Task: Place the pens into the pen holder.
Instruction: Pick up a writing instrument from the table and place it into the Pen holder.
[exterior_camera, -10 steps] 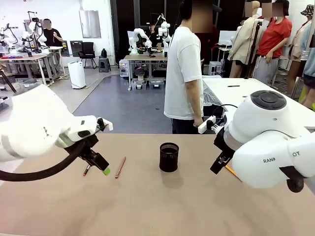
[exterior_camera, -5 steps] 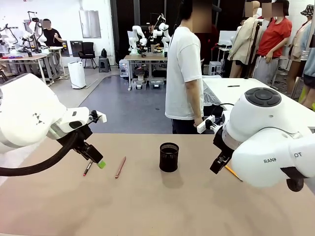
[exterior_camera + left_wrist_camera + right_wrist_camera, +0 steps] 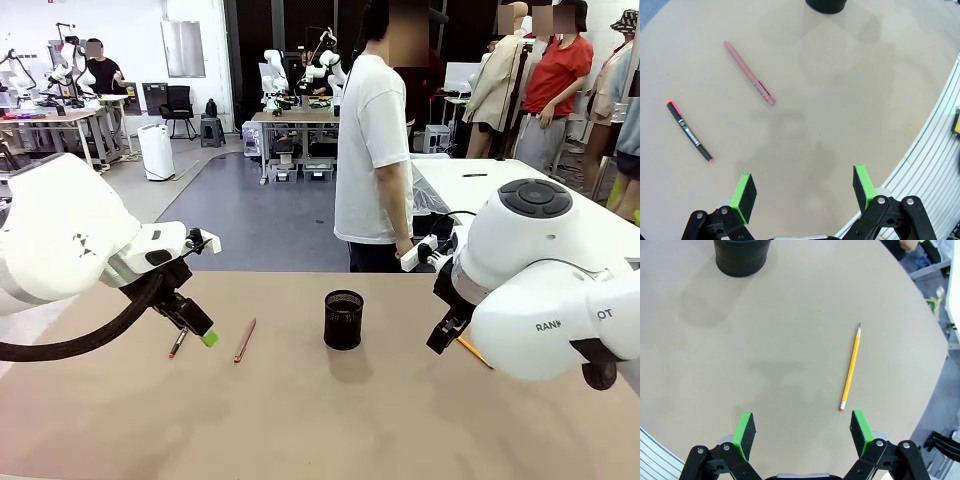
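Both hands are wide and empty: the left hand [image 3: 804,189] hangs over the surface [image 3: 400,420] with the dark pen [image 3: 689,131] at its ten o'clock and the reddish pen [image 3: 750,80] at eleven. The right hand [image 3: 802,432] has the pencil [image 3: 851,368] at its one o'clock, and the holder [image 3: 343,320] stands between them, no pen in it yet. To pick cleanly, I'd judge each hand should centre over a pen's middle, turn so its jaws cross the shaft, and come down to the surface before closing.

Front camera at the robot's side, facing across the table [image 3: 320,420] past the pen holder [image 3: 343,320], both wrist cameras close above the table, looking down, pen holder at each top edge
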